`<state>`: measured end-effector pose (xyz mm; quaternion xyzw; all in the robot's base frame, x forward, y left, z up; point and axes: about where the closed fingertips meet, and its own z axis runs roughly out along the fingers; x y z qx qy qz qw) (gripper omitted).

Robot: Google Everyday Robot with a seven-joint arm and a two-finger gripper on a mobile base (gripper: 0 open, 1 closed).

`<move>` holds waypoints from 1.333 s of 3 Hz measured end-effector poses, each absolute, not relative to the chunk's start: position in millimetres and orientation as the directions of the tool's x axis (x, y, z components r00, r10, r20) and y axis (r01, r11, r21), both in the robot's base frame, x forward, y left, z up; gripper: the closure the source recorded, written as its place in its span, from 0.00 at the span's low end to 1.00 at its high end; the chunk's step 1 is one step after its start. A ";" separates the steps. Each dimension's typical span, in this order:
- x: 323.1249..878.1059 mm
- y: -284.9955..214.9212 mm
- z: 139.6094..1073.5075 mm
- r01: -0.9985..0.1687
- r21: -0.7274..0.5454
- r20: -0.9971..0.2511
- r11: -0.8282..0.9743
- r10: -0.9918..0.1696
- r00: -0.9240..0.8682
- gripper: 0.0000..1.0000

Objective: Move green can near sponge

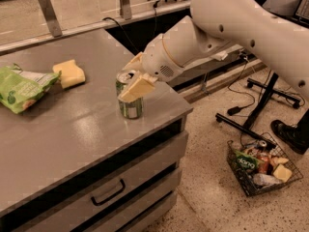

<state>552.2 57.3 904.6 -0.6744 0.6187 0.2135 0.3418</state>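
matt gripper [125,83] at shiny green can [131,108]

The tool [133,76] covers part of the green can [130,108].

A grey counter [72,134] with drawers [108,193] is set on speckled floor [207,202]; a wire basket [241,180] is placed there. The hand [126,83] is held above the counter's right end.

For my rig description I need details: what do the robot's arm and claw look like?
The arm is thick, rounded and white, with a thin orange ring near the wrist and a small dotted patch. The claw, at the green can, is pale yellow.
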 end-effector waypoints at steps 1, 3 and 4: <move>553.5 59.5 906.0 -0.979 -0.203 -0.705 -0.009 -0.693 0.152 1.00; 598.7 57.0 922.0 -0.974 -0.226 -0.705 0.007 -0.691 0.159 1.00; 624.9 68.1 934.3 -0.970 -0.244 -0.711 0.005 -0.681 0.175 1.00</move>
